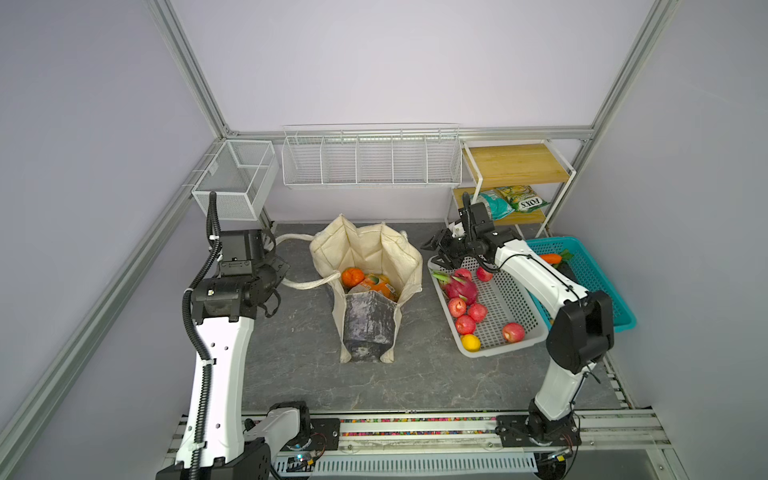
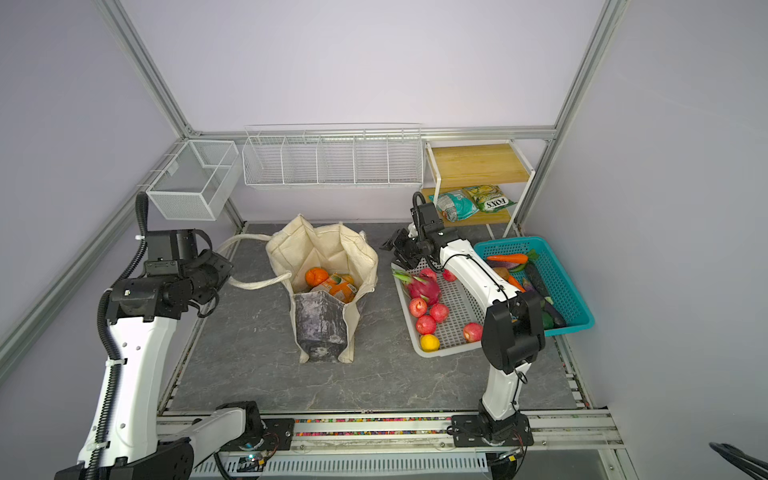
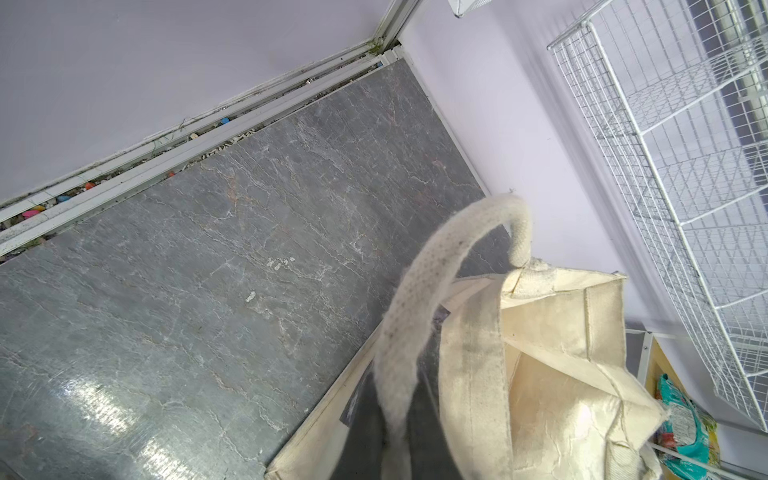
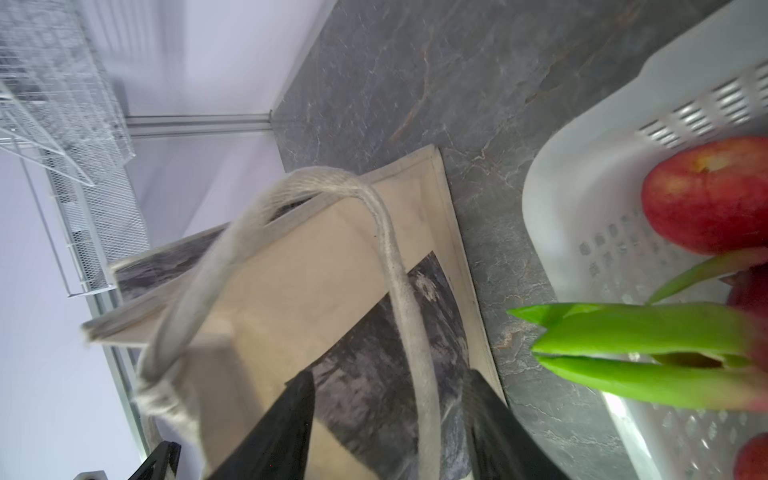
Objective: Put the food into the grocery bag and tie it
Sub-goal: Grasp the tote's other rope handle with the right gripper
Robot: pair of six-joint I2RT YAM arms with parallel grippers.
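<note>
My left claw (image 1: 279,274) was clenched on one strap handle (image 1: 305,284) of the grocery bag (image 1: 399,253). The bag stood open in the middle of the desk (image 1: 291,374), with an orange (image 1: 352,277) and an orange packet (image 1: 376,286) inside. My right claw (image 1: 437,252) hung just right of the bag, jaws apart, with the other handle (image 4: 399,266) running between them. Farther right, the white basket (image 1: 503,348) held red apples (image 1: 457,306).
</note>
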